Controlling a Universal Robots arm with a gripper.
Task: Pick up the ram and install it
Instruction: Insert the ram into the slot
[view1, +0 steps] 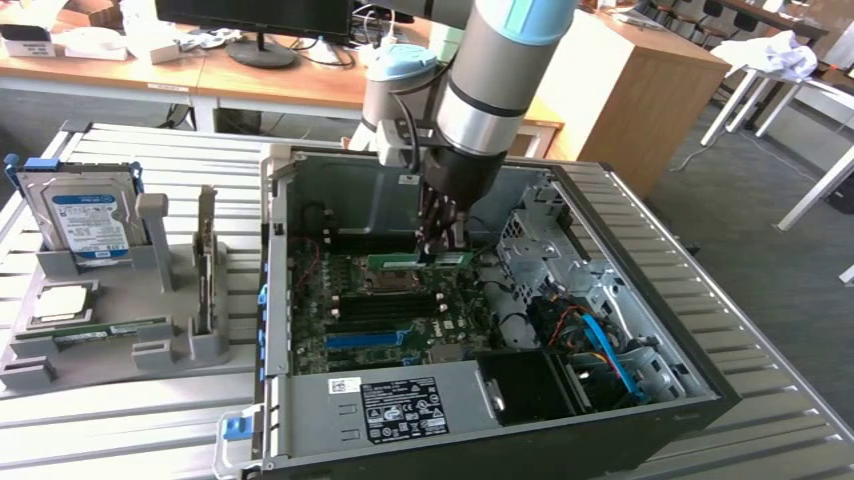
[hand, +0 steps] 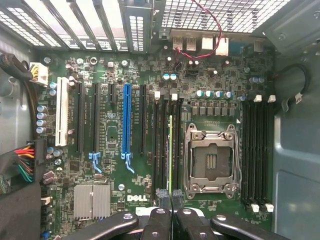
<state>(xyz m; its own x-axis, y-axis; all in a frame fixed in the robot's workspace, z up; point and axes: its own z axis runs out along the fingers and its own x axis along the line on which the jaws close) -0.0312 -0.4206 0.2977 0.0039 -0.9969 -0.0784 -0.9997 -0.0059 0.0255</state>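
My gripper (view1: 442, 252) reaches down into the open computer case (view1: 280, 300) and is shut on the ram (view1: 424, 260), a thin green stick held level just above the motherboard (view1: 387, 320). In the wrist view the ram (hand: 170, 150) shows edge-on as a narrow green line between my two dark fingertips (hand: 163, 196). It lies along the black memory slots (hand: 159, 145) beside the CPU socket (hand: 210, 160). Whether it touches a slot I cannot tell.
A grey holder (view1: 34, 370) at the exterior view's left carries a silver hard drive (view1: 87, 220), a dark expansion card on edge (view1: 207, 260) and another green stick (view1: 107, 330). The power supply (view1: 400, 405) and cable bundles (view1: 587, 340) crowd the case's near side.
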